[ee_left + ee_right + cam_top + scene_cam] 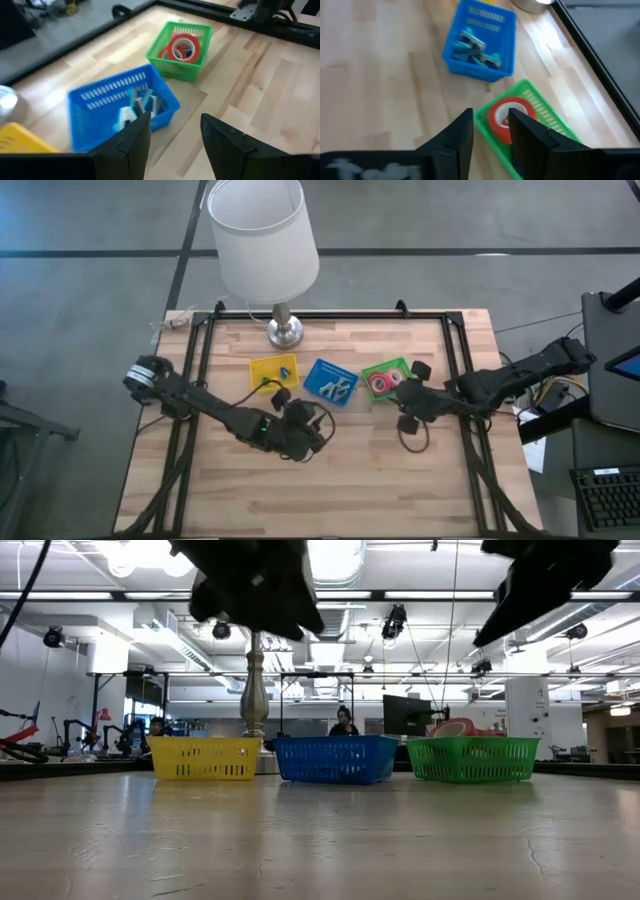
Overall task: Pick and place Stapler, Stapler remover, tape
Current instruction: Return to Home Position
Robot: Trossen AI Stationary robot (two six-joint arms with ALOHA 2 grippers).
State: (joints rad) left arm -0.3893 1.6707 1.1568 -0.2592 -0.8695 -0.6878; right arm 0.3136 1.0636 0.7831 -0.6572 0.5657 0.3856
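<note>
Tape lies in the green bin, at the right end of the row of bins. The right gripper, fingers apart and empty, hovers just beside that bin and is much the nearer. The left gripper, also apart and empty, hangs by the blue bin. Nothing seems to remain for grasping, so each arm likely only needs to pull clear.
</note>
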